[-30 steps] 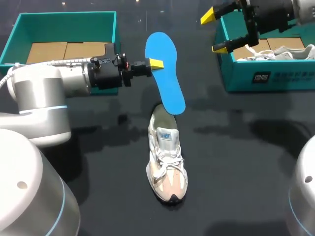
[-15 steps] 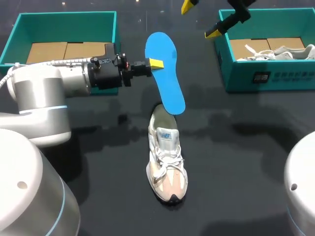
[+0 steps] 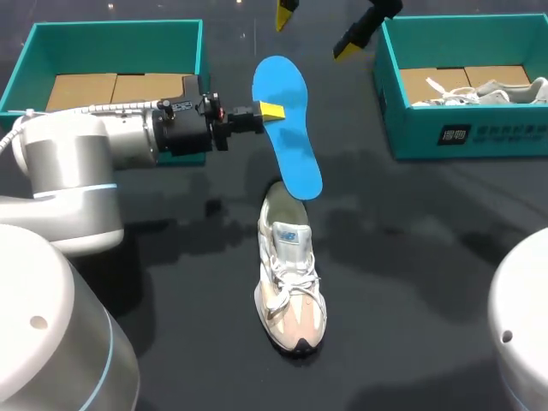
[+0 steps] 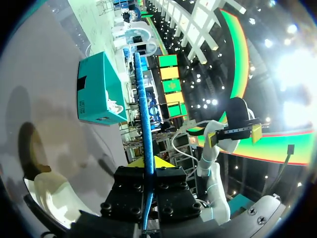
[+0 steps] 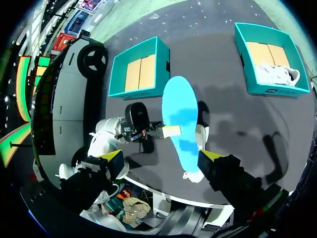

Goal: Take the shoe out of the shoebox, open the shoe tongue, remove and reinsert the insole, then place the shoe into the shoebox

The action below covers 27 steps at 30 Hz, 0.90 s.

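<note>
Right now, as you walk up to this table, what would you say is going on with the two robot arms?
The left gripper is shut on a flat blue insole, holding it in the air with its lower end at the heel opening of the white and beige lace-up sneaker on the dark table. The insole is out of the shoe. The right gripper hangs open and empty over the table's far side. Another white shoe lies in the teal shoebox at right.

Shoe [image 3: 289, 274] heel — perhaps behind insole [image 3: 288, 128]
</note>
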Tool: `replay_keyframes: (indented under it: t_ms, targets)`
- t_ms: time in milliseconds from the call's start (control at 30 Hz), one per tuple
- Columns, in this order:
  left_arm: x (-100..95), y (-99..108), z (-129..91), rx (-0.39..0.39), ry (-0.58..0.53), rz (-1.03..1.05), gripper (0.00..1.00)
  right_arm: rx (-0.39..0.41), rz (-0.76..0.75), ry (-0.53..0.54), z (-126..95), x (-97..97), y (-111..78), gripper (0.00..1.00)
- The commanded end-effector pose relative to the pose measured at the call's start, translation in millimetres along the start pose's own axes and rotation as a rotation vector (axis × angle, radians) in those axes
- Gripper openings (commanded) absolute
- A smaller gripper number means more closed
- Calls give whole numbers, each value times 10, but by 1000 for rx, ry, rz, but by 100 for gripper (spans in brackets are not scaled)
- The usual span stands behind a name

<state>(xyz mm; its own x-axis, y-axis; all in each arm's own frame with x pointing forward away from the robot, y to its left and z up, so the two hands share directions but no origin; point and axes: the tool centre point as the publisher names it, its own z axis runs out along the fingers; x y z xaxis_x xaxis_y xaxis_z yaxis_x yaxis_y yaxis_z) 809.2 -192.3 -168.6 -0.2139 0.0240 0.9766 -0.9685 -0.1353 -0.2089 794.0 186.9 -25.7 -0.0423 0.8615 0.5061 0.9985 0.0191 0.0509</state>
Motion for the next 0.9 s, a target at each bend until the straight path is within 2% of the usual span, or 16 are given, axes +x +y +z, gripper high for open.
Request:
replay_keyframes:
  t_ms: [33, 400, 600, 900]
  targets:
    - [-6, 5, -3, 1, 1, 0, 0, 9, -12, -249, 123, 185, 11, 100]
    - [-6, 5, -3, 1, 1, 0, 0, 7, -6, -365, 337, 443, -52, 100]
    - [-6, 5, -3, 1, 1, 0, 0, 21, 2, -413, 382, 462, -37, 100]
    - [-6, 5, -3, 1, 1, 0, 0, 4, 29, -465, 278, 393, -57, 100]
